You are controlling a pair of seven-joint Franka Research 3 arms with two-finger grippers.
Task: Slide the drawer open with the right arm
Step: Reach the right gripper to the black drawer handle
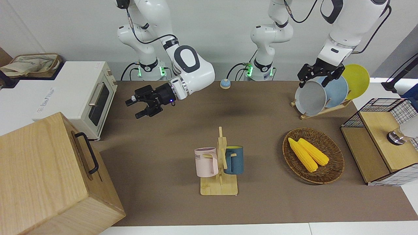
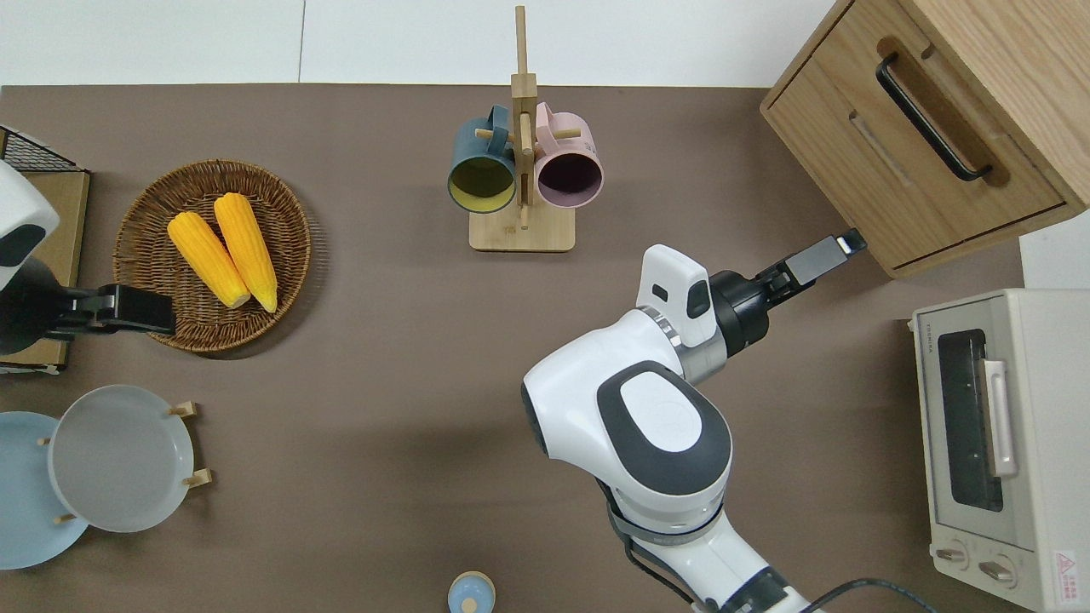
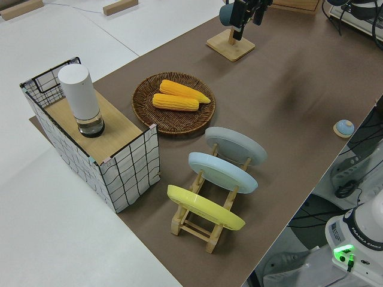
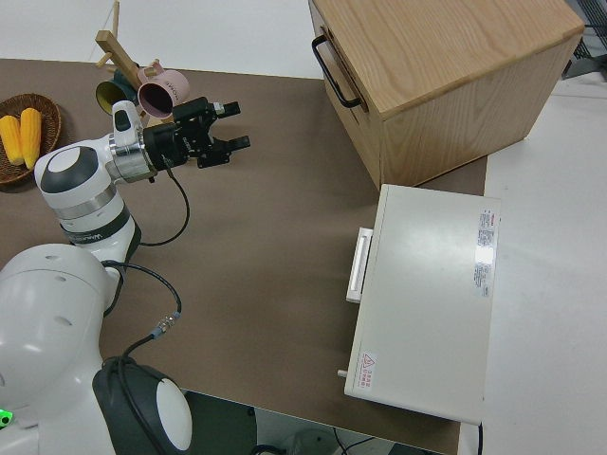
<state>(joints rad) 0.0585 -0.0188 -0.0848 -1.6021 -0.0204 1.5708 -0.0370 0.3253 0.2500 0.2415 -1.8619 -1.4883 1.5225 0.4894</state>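
Observation:
The drawer is the light-wood front of a large pale box at the right arm's end of the table. It sits flush with the box, and its black bar handle faces the table's middle. My right gripper hangs open over bare table just off the box's corner that lies nearest the robots. It is empty and apart from the handle. In the right side view the right gripper points toward the box; the front view shows its spread fingers. The left arm is parked.
A white toaster oven stands beside the box, nearer to the robots. A mug rack with two mugs is mid-table. A corn basket, plate rack and wire-mesh box fill the left arm's end.

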